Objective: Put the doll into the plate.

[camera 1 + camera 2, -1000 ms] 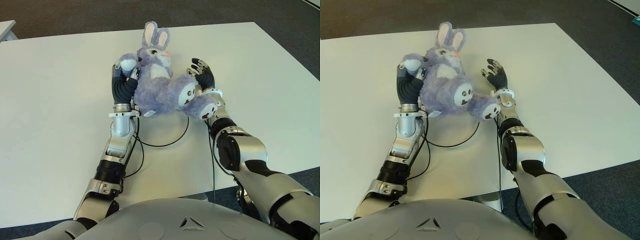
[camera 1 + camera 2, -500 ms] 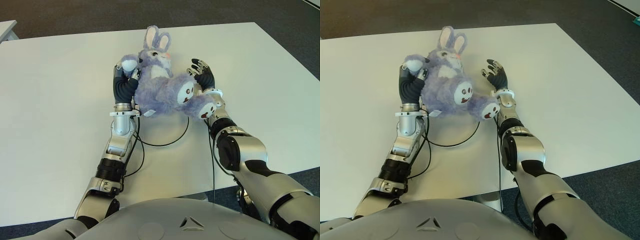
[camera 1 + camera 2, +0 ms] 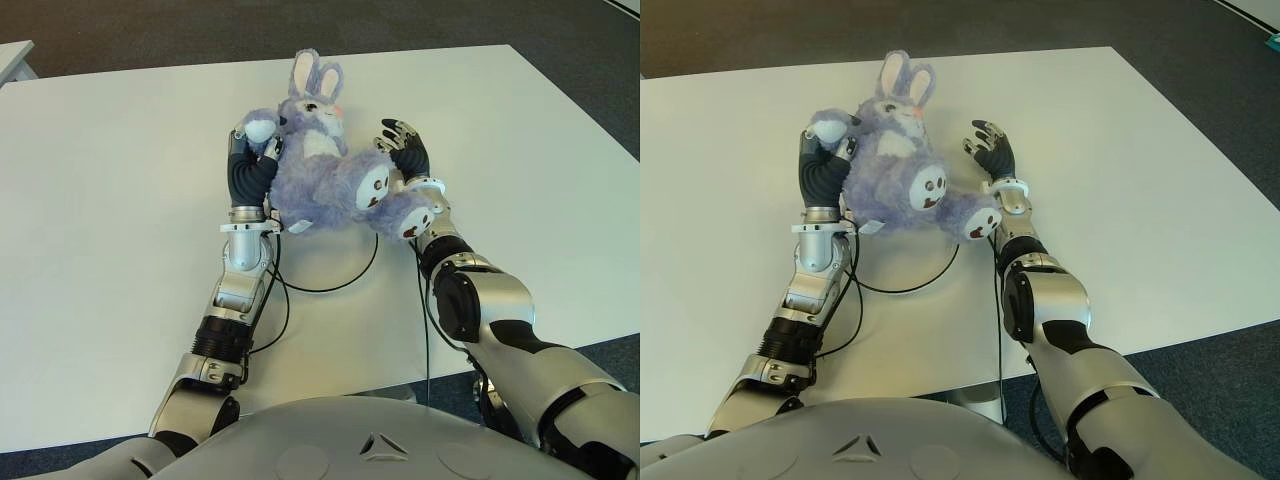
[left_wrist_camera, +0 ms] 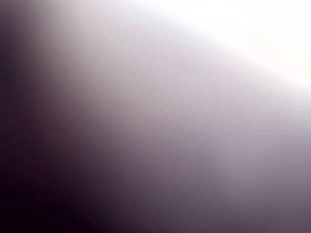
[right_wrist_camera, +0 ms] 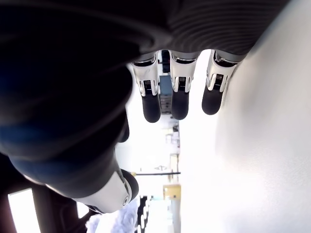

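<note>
The plush rabbit doll [image 3: 325, 170] is held by the left hand above the table [image 3: 110, 200], toward the far half, head pointing away from the robot and feet toward it. The left hand [image 3: 250, 165] is at the doll's right side, pressed against it under its arm. The right hand [image 3: 405, 150] is just beside the doll on its left, by the raised feet. A cable [image 3: 330, 285] loops on the table between the two forearms, nearer the robot than the doll.

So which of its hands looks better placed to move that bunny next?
The left. The left hand is already wrapped around the purple bunny doll by its arm. The right hand is beside the doll with its fingers spread and holding nothing. No plate shows.
</note>
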Motion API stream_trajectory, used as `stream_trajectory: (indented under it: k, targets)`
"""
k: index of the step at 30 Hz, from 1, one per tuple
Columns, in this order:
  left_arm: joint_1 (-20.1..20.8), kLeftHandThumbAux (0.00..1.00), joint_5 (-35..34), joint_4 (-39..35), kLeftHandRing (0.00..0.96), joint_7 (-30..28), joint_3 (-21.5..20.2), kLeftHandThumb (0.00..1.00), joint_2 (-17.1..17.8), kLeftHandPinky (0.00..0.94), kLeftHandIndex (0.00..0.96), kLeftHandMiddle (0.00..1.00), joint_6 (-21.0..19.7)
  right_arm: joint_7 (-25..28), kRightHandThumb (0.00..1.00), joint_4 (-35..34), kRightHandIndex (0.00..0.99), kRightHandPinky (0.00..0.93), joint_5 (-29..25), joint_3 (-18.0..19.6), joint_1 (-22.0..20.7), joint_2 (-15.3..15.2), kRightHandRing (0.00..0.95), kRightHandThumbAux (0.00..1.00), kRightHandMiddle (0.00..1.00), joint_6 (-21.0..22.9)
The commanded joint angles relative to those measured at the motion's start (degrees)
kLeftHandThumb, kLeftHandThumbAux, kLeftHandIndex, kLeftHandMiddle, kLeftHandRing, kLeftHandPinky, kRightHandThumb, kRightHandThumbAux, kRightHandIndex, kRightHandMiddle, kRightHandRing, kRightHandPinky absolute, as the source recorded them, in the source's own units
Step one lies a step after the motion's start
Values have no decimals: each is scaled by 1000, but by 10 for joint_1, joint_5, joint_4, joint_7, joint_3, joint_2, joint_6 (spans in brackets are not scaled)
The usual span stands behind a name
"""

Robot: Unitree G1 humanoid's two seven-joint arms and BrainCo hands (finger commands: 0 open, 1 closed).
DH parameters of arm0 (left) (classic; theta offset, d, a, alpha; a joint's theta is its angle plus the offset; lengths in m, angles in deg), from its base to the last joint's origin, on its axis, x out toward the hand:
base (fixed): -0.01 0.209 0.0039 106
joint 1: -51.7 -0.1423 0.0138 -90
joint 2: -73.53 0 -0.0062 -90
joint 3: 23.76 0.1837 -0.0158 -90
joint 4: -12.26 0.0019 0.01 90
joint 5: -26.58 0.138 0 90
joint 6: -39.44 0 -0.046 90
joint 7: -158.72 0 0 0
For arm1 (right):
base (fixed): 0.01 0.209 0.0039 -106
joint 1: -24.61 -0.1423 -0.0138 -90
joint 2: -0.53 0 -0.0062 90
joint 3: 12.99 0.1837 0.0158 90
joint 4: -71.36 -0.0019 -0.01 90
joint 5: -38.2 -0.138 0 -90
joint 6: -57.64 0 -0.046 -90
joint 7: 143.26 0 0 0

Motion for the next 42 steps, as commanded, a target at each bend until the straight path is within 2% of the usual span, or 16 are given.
stream_trajectory:
  k: [1,16,25,34,42]
  targets:
    - [-66,699,-2,33,859,-5,6,722,-31,869,442,846,1,-1,503,14,227,113,-3,-1,25,7,94,847,131,10]
    - [-71,699,-4,26,852,-9,12,723,-29,859,442,839,-4,0,474,13,210,124,-4,0,25,8,96,842,125,9]
    - [-70,699,-8,35,842,-17,12,721,-28,851,442,829,16,0,467,13,214,129,-3,-1,25,8,98,838,129,8]
    - [-71,700,-10,42,838,-25,13,718,-29,847,442,827,31,1,502,12,223,121,-6,2,25,8,96,834,132,7]
    - [-76,700,-19,44,837,-33,14,716,-32,848,441,830,25,6,521,12,223,122,-10,6,26,9,98,832,133,9]
